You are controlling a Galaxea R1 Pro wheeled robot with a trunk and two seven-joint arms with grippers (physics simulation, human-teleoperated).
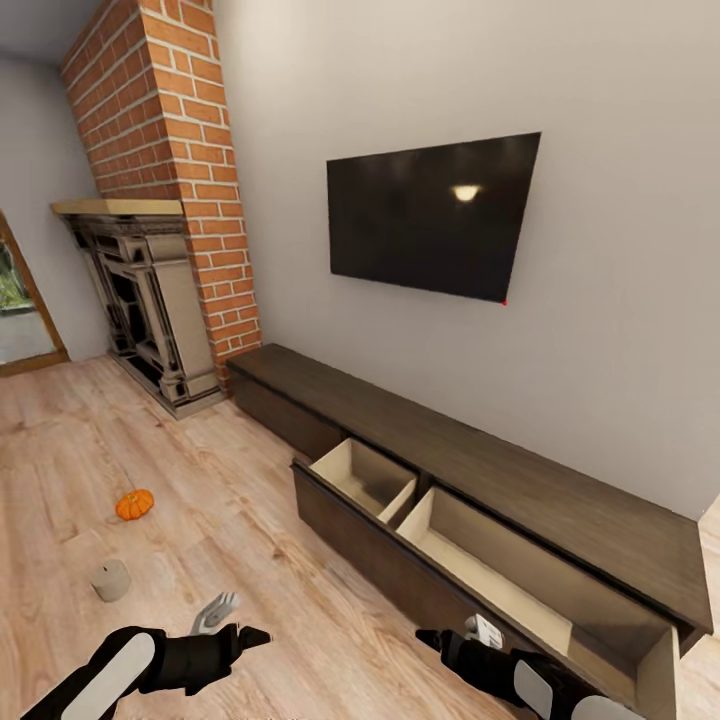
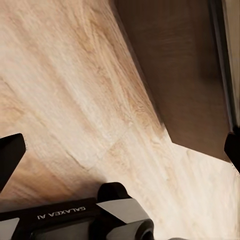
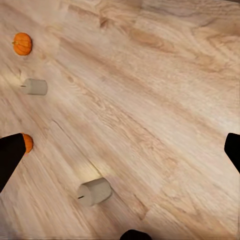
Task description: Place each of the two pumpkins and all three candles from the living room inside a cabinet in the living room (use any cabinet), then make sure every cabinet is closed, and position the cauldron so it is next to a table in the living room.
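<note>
An orange pumpkin [image 1: 134, 504] and a cream candle [image 1: 111, 580] lie on the plank floor left of the long dark-brown cabinet [image 1: 520, 480]. The cabinet's wide front drawer [image 1: 470, 560] is pulled out, and its two pale compartments are empty. The right wrist view looks at one pumpkin [image 3: 22, 43], a second pumpkin [image 3: 28, 142] half behind a fingertip, and two candles [image 3: 36, 86] [image 3: 94, 192] standing upright. My left gripper [image 1: 235, 620] [image 2: 120, 152] and right gripper [image 1: 458, 633] [image 3: 120, 152] hang open and empty above the floor. The cauldron and table are out of view.
A brick chimney [image 1: 190, 150] with an ornate fireplace surround [image 1: 150, 300] stands at the far left, beside a glazed door [image 1: 20, 310]. A black TV [image 1: 430, 215] hangs on the wall above the cabinet. The open drawer juts into the floor space ahead of my right arm.
</note>
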